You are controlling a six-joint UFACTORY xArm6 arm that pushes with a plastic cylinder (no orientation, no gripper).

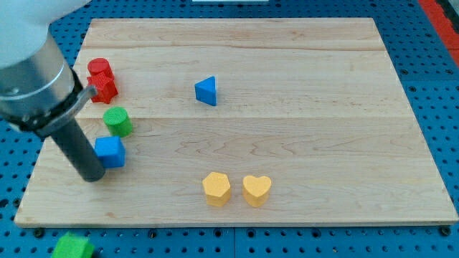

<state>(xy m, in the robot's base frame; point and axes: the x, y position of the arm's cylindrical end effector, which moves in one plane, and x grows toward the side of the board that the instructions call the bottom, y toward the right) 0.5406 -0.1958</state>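
My tip (pixel 91 175) rests on the wooden board near the view's left edge. It stands just left of a blue cube (pixel 110 152), touching it or nearly so. A green cylinder (pixel 117 122) sits a little above the cube. Higher up are a red cylinder (pixel 99 69) and a red star-like block (pixel 105 88), close together. A blue triangle (pixel 206 91) lies toward the board's upper middle. A yellow hexagon (pixel 216 188) and a yellow heart (pixel 256 190) sit side by side near the board's bottom edge.
The wooden board (pixel 301 136) lies on a blue perforated table (pixel 430 86). A green block (pixel 72 246) sits off the board at the view's bottom left. The arm's thick grey body (pixel 32 72) covers the upper left corner.
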